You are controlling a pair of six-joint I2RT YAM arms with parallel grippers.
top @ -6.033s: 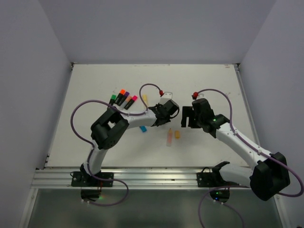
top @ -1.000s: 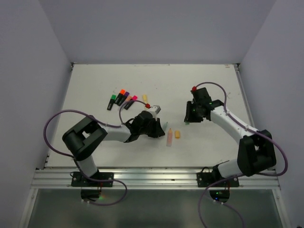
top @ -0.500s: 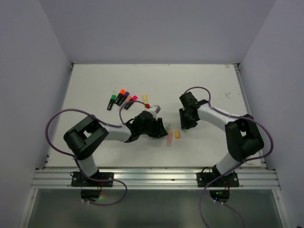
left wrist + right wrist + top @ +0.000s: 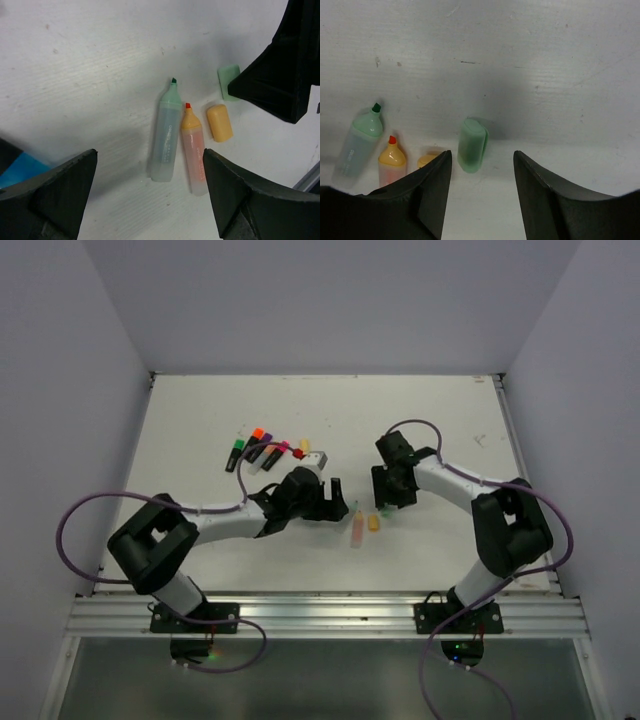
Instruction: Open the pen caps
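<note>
A mint pen (image 4: 166,140) and a peach pen (image 4: 194,155) lie side by side on the white table, both uncapped with tips showing. Beside the peach pen rests a peach cap (image 4: 220,122), and a little farther off a mint cap (image 4: 228,81). My left gripper (image 4: 150,152) hangs open above the pens' rear ends, holding nothing. In the right wrist view my right gripper (image 4: 482,155) is open just over the mint cap (image 4: 472,145), which lies free on the table. From above, the left gripper (image 4: 338,505) and right gripper (image 4: 388,502) flank the peach pen (image 4: 356,530).
Several black-bodied pens with coloured caps (image 4: 255,450) and a yellow pen (image 4: 305,445) lie in a row at the back left. A blue piece (image 4: 17,170) lies beside my left finger. The right gripper's black body (image 4: 285,65) looms close to the mint cap.
My right gripper has swung left and down to the pens and opened. The left gripper has opened and drawn back slightly to the upper left. The mint pen and cap now lie loose.
</note>
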